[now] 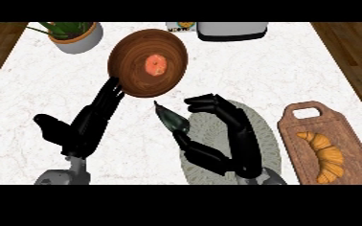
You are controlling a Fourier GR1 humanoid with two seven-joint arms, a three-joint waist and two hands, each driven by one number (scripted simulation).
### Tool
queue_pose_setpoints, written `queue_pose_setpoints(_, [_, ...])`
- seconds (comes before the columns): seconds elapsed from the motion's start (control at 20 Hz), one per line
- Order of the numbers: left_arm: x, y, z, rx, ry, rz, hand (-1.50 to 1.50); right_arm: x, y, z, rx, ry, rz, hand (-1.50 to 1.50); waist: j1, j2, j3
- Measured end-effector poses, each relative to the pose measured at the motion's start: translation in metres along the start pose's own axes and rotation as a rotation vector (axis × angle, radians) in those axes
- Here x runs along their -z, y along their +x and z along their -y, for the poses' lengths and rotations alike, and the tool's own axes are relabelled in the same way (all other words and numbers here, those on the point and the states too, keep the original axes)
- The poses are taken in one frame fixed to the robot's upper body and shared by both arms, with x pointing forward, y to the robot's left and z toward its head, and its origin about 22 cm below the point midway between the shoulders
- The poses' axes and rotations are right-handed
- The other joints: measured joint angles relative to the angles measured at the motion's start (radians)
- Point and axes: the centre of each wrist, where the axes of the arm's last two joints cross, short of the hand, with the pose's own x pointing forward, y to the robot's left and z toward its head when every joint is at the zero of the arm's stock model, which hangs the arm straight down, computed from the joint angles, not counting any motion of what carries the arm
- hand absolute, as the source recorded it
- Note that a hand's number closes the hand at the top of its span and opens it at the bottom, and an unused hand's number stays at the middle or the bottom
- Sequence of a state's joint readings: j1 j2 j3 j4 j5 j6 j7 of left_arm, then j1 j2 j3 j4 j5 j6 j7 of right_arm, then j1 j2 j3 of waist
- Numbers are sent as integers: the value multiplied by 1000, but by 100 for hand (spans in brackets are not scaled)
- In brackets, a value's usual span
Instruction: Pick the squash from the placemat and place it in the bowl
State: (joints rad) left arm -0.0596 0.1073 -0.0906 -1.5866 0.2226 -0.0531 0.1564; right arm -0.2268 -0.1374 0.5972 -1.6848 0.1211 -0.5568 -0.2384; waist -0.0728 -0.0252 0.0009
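My right hand (237, 128) is open, with the squash (170, 118) loose at its thumb tip by the placemat's (270, 129) left edge, just short of the bowl (121, 79) near the table's (283, 67) far edge. I'd grip the squash, clear the near rim and reach the bowl's middle before parting the fingers. My left hand (88, 124) rests open beside the bowl.

Potted plant (74, 36), toaster (233, 30), croissant (324, 155) on board (293, 129)

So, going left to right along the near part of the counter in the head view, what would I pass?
Black left hand → dark green pointed squash → black right hand → brown wooden cutting board carrying a golden croissant.
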Motion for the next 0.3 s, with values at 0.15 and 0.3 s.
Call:
queue_pose_setpoints(0.15, [-2,0,0,0,7,2,0,-55,14,11,6,24,-20,150,-6,1,0])
queue_pose_setpoints(0.3, [-3,3,0,4,5,4,0,-114,29,15,-1,76,-65,150,-6,3,1])
